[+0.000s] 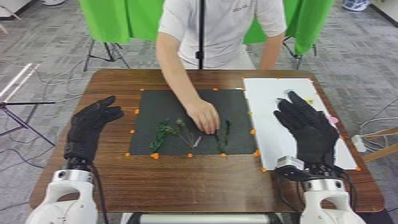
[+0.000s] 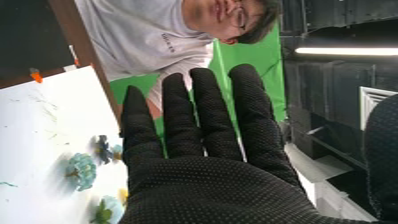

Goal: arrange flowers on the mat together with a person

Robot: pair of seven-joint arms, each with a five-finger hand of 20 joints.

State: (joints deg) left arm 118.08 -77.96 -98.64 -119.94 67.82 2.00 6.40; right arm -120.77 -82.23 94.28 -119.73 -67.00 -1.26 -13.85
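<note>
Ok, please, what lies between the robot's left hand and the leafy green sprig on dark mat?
In the head view: a strip of brown wooden table, then the left margin of the dark mat, with orange markers along its edge.

on the tabletop, the mat lies left of the sheet. on the mat's near half are several sprigs, side by side. tabs line the mat's edges. the person's hand is on the mat, coming from the far side. on the sheet, flowers lie toward the far and right parts. the left hand is left of the mat, the right hand above the sheet.
</note>
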